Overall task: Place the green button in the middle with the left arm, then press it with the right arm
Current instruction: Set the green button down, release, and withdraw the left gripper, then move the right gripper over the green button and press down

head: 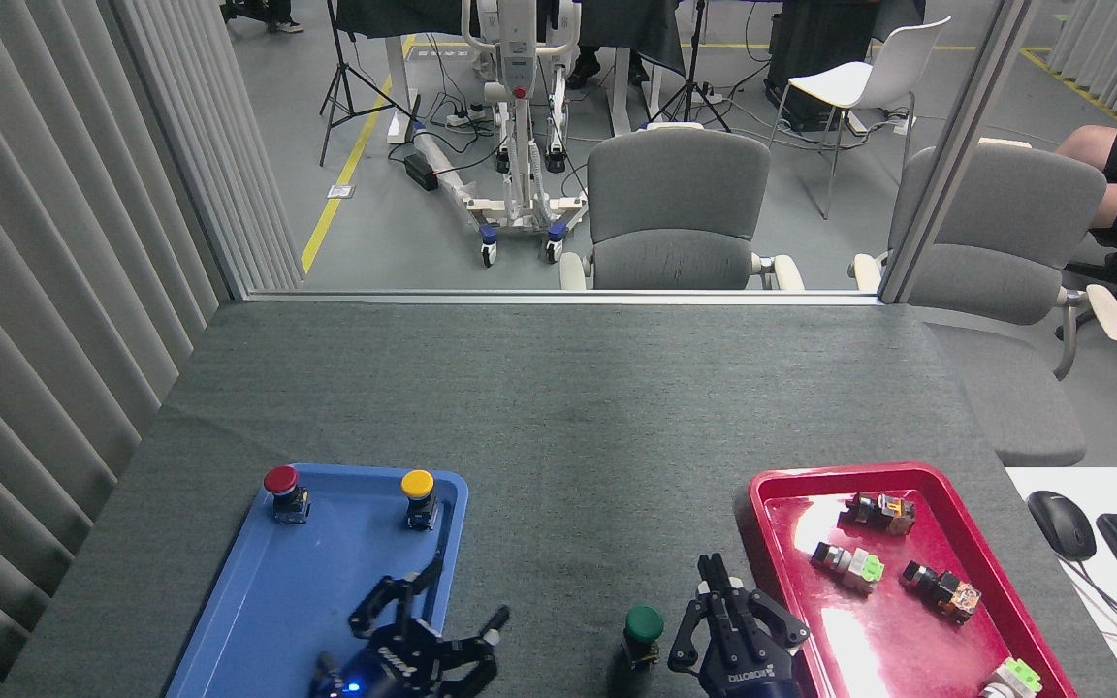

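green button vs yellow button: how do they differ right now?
Cap colour: the green button has a dark-green cap, the yellow button a yellow one. Place: the green button stands on the bare grey tabletop between the trays; the yellow button stands in the blue tray, near its far right corner. Neighbours: the right gripper is close beside the green button; the left gripper is near the yellow button. Both stand upright, cap up.

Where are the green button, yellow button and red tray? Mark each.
green button (644,623), head view, on its round cap.
yellow button (417,483), head view, on its cap.
red tray (760,482), head view, on its far left rim.
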You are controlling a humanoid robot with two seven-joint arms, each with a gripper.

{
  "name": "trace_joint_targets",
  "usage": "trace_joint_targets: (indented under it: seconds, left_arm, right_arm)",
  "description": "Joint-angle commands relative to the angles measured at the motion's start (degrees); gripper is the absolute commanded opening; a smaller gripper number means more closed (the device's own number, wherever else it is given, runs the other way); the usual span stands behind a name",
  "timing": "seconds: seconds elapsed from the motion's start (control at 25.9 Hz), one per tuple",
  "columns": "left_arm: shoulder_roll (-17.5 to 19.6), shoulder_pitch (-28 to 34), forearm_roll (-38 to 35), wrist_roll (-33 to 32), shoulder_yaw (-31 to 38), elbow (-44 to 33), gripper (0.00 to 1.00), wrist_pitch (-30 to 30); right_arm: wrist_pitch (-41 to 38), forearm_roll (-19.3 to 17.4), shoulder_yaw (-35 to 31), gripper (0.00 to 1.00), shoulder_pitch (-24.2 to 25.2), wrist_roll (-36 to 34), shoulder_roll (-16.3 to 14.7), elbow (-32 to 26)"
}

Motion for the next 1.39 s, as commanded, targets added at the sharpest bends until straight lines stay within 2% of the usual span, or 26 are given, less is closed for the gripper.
trace_joint_targets:
  seconds: [0.0, 0.08, 0.15, 0.23, 0.39, 0.62, 0.73, 0.89, 0.93, 0.97, 1.08, 1.12, 1.35]
  left_arm:
    - [1.6, 2.8, 4.2, -1.2, 8.7, -1.2, 0.99, 0.0]
    - [1.5, 4.4, 4.6, -4.5, 11.2, -2.6, 0.99, 0.8]
    - [1.7, 5.5, 4.6, -9.2, 13.4, -6.9, 0.99, 5.5]
    - [1.7, 8.2, 4.6, -11.1, 14.4, -10.1, 0.99, 10.2]
    - [1.1, 9.0, 4.6, -7.6, 14.6, -10.7, 0.99, 14.1]
    - [1.1, 9.3, 4.9, -7.7, 15.3, -13.4, 0.99, 16.9]
    - [-0.8, 8.9, 5.0, -7.8, 15.1, -13.9, 0.99, 23.9]
    - [-1.1, 7.9, 4.9, -7.7, 15.0, -14.0, 0.99, 24.6]
    - [-1.1, 7.5, 4.9, -7.7, 15.0, -14.0, 0.99, 24.6]
    - [-1.0, 7.1, 4.9, -7.7, 15.0, -13.9, 0.99, 24.6]
    - [-0.9, 6.0, 5.1, -7.9, 15.0, -13.7, 0.99, 24.5]
    - [-1.0, 5.8, 5.1, -7.9, 14.9, -13.7, 0.99, 24.4]
    - [-2.4, 5.6, 5.1, -7.7, 13.8, -13.3, 0.99, 24.4]
  right_arm:
    - [-3.2, 0.5, 2.1, 0.12, 0.1, 0.1, 0.1, 0.1]
    - [-3.5, 0.9, 3.4, 0.11, -0.1, 2.5, 0.1, 0.5]
    - [-3.4, 1.1, 3.5, 0.12, 0.0, 6.1, 0.3, 0.5]
    - [-3.3, 1.1, 3.5, 0.12, 0.0, 6.8, 0.2, 0.8]
    - [-3.9, 1.1, 4.0, 0.13, -0.5, 7.0, 0.3, 3.7]
    - [-3.9, 1.1, 4.8, 0.14, -2.1, 7.1, 0.2, 8.2]
    - [-4.0, 1.1, 4.8, 0.14, -2.3, 7.1, 0.2, 8.9]
    - [-4.8, 0.9, 4.8, 0.16, -2.3, 7.7, 0.3, 8.8]
    - [-4.8, 0.8, 4.8, 0.23, -2.3, 7.2, 0.3, 8.4]
    - [-4.6, 0.3, 4.7, 0.36, -2.3, 6.4, 0.4, 7.9]
    - [-4.1, -1.3, 4.2, 0.93, -2.4, -0.8, 0.7, 5.9]
    - [-4.0, -1.9, 4.1, 0.99, -2.4, -2.5, 0.8, 5.8]
    - [-4.0, -2.4, 3.5, 1.00, -2.4, -4.0, 0.7, 2.6]
